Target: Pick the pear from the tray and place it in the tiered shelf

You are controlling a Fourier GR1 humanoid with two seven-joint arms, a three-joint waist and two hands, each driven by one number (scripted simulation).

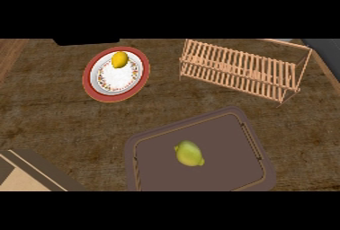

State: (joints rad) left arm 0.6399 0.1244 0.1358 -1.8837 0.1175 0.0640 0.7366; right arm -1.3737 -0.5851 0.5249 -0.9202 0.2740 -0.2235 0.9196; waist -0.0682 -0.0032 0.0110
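Note:
A yellow-green pear (189, 153) lies near the middle of a dark brown tray (229, 123) at the lower centre of the head view. The tiered shelf (240, 69), a light wooden slatted rack, stands at the upper right of the counter, beyond the tray. Neither hand nor forearm shows anywhere in this view.
A red-rimmed plate (114, 76) with a white speckled centre sits at the upper left and carries a small yellow-orange fruit (119, 59). A wooden board or edge (26, 173) cuts the lower left corner. Bare wooden counter (66, 126) lies between plate and tray.

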